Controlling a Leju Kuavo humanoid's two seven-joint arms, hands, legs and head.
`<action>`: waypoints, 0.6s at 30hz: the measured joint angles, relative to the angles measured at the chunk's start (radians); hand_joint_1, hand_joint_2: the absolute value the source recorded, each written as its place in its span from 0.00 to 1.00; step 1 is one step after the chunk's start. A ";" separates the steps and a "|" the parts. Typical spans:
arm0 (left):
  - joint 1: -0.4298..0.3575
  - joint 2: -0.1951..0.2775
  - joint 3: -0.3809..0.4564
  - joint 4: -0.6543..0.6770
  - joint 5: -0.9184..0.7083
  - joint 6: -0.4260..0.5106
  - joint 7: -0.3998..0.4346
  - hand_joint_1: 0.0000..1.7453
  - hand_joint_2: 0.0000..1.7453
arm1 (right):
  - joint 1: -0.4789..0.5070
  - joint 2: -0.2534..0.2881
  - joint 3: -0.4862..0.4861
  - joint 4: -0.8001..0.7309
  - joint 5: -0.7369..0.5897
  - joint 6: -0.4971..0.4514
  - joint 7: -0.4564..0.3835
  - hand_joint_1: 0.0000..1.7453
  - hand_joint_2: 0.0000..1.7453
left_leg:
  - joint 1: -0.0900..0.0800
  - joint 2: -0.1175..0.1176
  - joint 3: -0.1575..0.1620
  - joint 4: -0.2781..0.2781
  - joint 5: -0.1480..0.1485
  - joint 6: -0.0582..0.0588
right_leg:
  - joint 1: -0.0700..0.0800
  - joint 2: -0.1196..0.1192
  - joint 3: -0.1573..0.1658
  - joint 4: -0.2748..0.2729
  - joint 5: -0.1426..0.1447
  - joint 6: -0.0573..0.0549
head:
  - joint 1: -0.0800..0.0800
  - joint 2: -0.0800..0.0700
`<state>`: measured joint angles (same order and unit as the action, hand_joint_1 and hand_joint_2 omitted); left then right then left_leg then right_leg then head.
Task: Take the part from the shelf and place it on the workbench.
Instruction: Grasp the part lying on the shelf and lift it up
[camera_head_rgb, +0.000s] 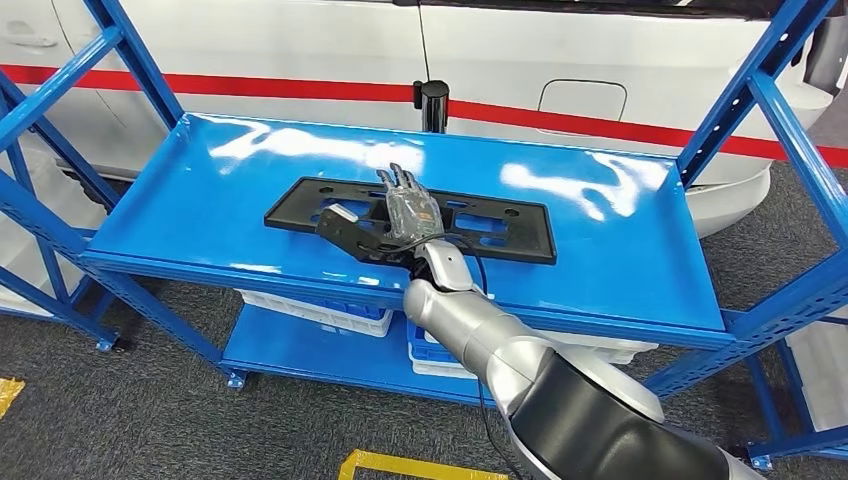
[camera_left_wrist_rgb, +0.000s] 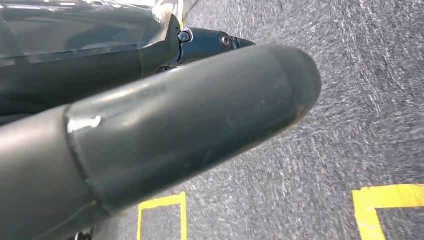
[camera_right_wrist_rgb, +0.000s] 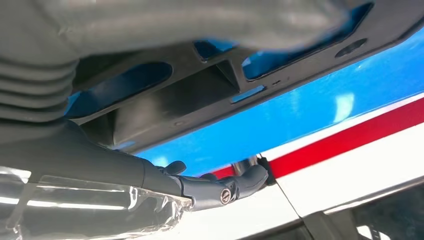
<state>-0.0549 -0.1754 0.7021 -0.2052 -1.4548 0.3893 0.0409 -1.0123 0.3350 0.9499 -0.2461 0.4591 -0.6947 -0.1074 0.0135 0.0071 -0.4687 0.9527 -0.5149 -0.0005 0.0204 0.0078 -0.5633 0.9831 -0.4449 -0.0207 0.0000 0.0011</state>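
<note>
Your left robot hand (camera_left_wrist_rgb: 165, 130) fills the left wrist view, hanging above grey floor (camera_left_wrist_rgb: 370, 100) with yellow tape; you cannot tell how its fingers lie. From the head view, your right robot hand (camera_head_rgb: 405, 215) lies with fingers extended over the part (camera_head_rgb: 500, 235), a long flat black plate with cut-out slots, resting on the blue shelf (camera_head_rgb: 620, 260). Close up, the right wrist view shows the part directly beneath the hand, fingers apart, nothing gripped.

Silver arm (camera_head_rgb: 480, 330) (black cable)
</note>
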 joint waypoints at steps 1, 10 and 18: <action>0.000 0.000 -0.002 0.000 -0.005 0.002 0.005 0.00 0.00 | 0.001 0.000 -0.005 -0.003 0.033 0.000 0.008 0.00 0.00 | 0.000 0.000 0.000 0.000 0.000 0.000 | 0.000 0.000 0.000 0.000 0.000 0.000 | 0.000 0.000; 0.004 0.001 -0.029 0.000 -0.068 -0.012 0.036 0.00 0.00 | 0.028 0.004 -0.187 -0.081 0.571 0.000 0.084 0.00 1.00 | 0.000 0.001 0.000 0.000 0.000 0.000 | 0.000 0.001 0.000 0.000 0.000 0.000 | 0.000 0.000; 0.005 0.003 -0.052 0.000 -0.095 -0.028 0.029 0.00 0.00 | 0.065 0.002 -0.406 -0.109 0.788 0.000 0.043 0.00 1.00 | 0.000 0.001 0.001 0.000 0.000 0.000 | 0.000 0.001 0.000 0.000 0.000 0.000 | 0.000 0.000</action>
<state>-0.0503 -0.1721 0.6498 -0.2052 -1.5503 0.3616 0.0695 -0.9475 0.3367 0.5443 -0.3550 1.2470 -0.6947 -0.0649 0.0134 0.0080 -0.4679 0.9526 -0.5149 -0.0005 0.0203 0.0087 -0.5629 0.9831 -0.4449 -0.0207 0.0000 0.0011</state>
